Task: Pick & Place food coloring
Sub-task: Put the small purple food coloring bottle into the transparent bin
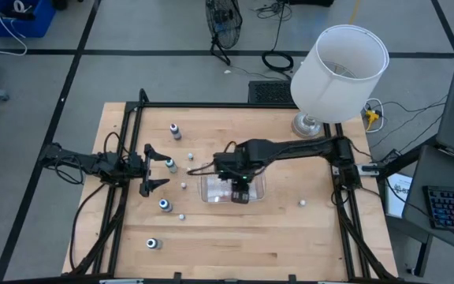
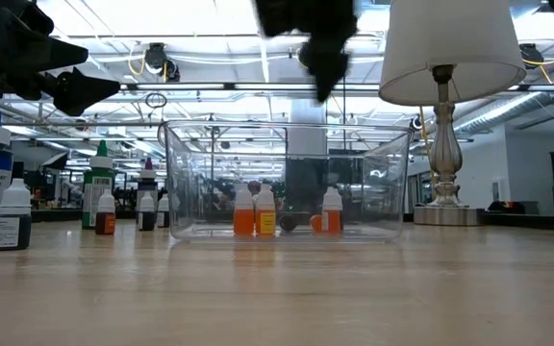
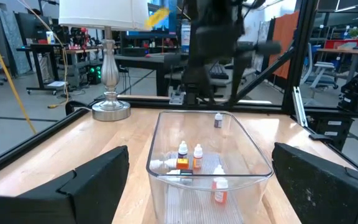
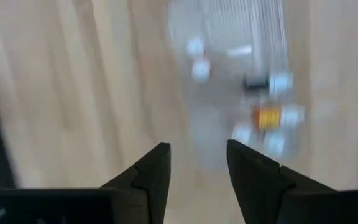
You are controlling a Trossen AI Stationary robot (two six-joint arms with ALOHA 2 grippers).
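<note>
Orange-bodied food coloring [image 3: 183,163] in tub [image 3: 253,152] beneath parted, empty right gripper [image 4: 197,163]; left gripper [image 1: 158,170] spread wide.

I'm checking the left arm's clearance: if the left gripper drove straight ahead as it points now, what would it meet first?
Probably the clear tub, whose near wall lies straight ahead of the open left gripper; depth unclear.

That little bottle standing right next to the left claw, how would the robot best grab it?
Judging from above, the small bottle stands upright on the table, just beyond the open left gripper. Probably best to pinch its narrow body from the sides, coming down from overhead, since nothing crowds it. The right gripper is over the clear tub.
</note>
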